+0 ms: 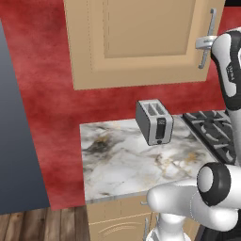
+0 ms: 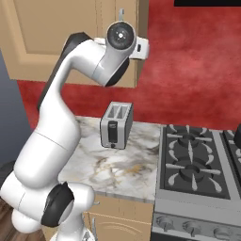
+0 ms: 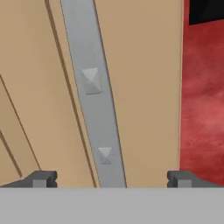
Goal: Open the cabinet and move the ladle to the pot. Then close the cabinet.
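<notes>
Dark end effector [image 3: 112, 177] tips are spread wide, gripping nothing, with the cabinet's [image 3: 144, 87] silver bar handle [image 3: 94, 100] running right between them, just ahead. Door looks shut. Toaster [image 1: 155, 121] sits well below on the tabletop [image 1: 127, 164].

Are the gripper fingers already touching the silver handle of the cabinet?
Apart. In the hand view, both fingertips stand wide of the handle, cabinet door showing between.

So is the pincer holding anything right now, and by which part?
Nothing is held. The pincer is open, its fingertips either side of the tan wooden cabinet's long silver bar handle, not closed on it.
</notes>
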{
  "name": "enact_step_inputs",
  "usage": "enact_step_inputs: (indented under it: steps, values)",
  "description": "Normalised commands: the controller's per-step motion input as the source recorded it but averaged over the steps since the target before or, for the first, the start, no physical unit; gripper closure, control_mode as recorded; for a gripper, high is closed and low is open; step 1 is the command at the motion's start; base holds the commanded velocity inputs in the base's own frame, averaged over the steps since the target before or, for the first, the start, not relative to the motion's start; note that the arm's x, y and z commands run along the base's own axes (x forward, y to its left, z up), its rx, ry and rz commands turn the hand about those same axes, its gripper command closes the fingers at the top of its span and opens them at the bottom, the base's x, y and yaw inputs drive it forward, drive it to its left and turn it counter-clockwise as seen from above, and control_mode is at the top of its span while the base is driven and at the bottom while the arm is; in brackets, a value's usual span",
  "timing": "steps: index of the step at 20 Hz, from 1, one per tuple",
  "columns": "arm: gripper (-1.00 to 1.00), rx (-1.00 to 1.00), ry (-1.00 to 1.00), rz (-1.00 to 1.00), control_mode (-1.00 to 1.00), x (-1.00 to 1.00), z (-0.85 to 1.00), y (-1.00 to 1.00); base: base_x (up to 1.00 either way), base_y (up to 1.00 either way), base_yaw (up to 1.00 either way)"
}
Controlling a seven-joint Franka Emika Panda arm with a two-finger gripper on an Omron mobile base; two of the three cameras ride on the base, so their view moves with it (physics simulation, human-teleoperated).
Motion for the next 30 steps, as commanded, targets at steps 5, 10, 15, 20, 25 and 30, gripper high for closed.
enact_step_inputs:
  steps: [5, 10, 15, 20, 25, 30]
  values:
    - [-1.0, 0.0, 0.0, 0.02, -1.0, 0.38, 0.0, 0.0, 0.0, 0.0, 0.0]
    - [-1.0, 0.0, 0.0, 0.02, -1.0, 0.37, 0.0, 0.0, 0.0, 0.0, 0.0]
    - [1.0, 0.0, 0.0, 0.03, -1.0, 0.06, 0.0, 0.35, 0.0, 0.0, 0.0]
    - [1.0, 0.0, 0.0, 0.01, -1.0, -0.05, 0.0, 0.79, 0.0, 0.0, 0.0]
    - [1.0, -0.01, 0.0, 0.01, -1.0, -0.34, 0.05, 0.85, 0.0, 0.0, 0.0]
    - [1.0, -0.02, 0.0, 0.01, -1.0, -0.94, 0.22, 0.78, 0.0, 0.0, 0.0]
